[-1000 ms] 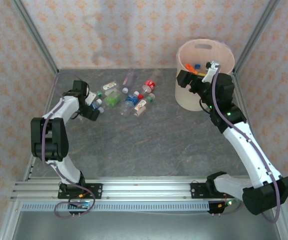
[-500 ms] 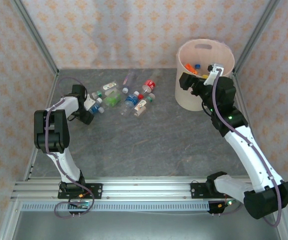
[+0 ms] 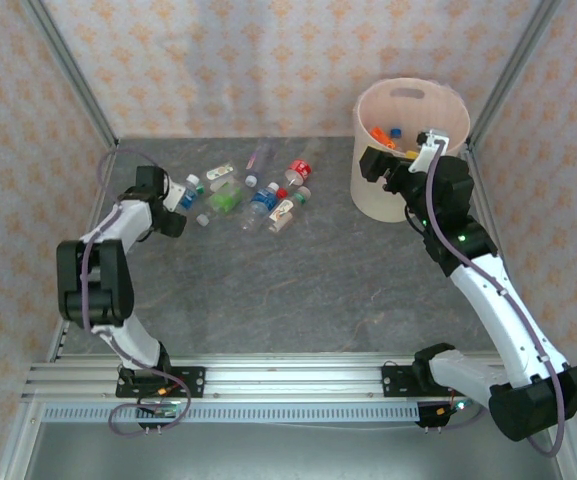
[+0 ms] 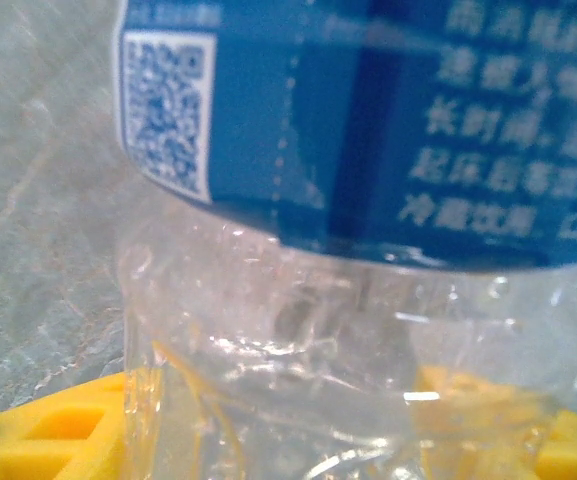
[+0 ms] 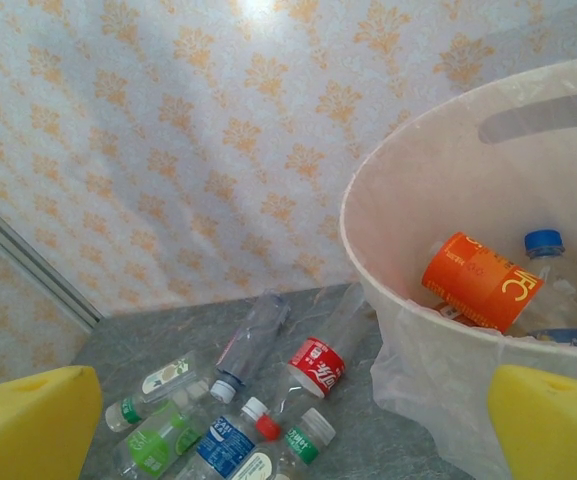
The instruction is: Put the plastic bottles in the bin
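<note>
- The left gripper (image 3: 178, 200) holds a blue-label bottle (image 4: 368, 120). Its yellow fingers (image 4: 48, 440) are partly closed and press both sides of the clear body.
- The right gripper (image 5: 288, 425) has its fingers wide apart with nothing between them. It hangs at the 7 o'clock side of the bin (image 3: 408, 88).
- Inside the bin we see an orange-label bottle (image 5: 478, 282) and a blue-cap bottle (image 5: 545, 262).
- The other bottles (image 3: 258, 195) lie on the table (image 3: 298, 270) toward 11 o'clock, at 3 o'clock from the left gripper.
</note>
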Available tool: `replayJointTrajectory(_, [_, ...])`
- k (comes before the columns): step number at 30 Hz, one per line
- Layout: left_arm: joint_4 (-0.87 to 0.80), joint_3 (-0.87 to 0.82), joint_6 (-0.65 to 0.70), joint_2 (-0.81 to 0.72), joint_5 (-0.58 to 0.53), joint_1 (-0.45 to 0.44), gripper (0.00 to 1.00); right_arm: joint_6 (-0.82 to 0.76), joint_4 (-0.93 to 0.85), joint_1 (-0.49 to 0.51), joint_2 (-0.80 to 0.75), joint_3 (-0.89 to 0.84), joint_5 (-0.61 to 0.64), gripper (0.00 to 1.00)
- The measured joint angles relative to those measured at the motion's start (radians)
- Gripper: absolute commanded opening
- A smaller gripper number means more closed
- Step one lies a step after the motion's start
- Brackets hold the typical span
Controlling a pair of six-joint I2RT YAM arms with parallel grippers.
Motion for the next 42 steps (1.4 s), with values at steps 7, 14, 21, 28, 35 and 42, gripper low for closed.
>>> replayJointTrajectory(7, [0.085,-0.083,-0.165,-0.232,0.054,-0.091,0.0,0.063,0.056,0.0,0.0,-0.068,-0.002,0.99])
replayJointTrajectory(14, [0.202,-0.143,-0.373,-0.38,0.082,-0.303,0.0,0.14,0.089,0.0,0.003,-0.118,-0.073,0.99])
replayJointTrajectory(21, [0.349,-0.224,-0.589,-0.432,0.287,-0.397,0.0,0.153,0.13,0.027,0.037,-0.118,-0.275,0.99])
replayJointTrajectory(28, [0.468,-0.227,-0.705,-0.375,0.48,-0.562,0.0,0.092,0.136,0.174,0.11,-0.118,-0.356,0.99])
replayJointTrajectory(35, [0.548,-0.191,-0.724,-0.283,0.636,-0.651,0.0,0.085,0.167,0.216,0.175,-0.097,-0.486,0.99])
replayJointTrajectory(42, [0.625,-0.169,-0.737,-0.265,0.731,-0.651,0.0,0.077,0.157,0.216,0.185,-0.068,-0.488,0.84])
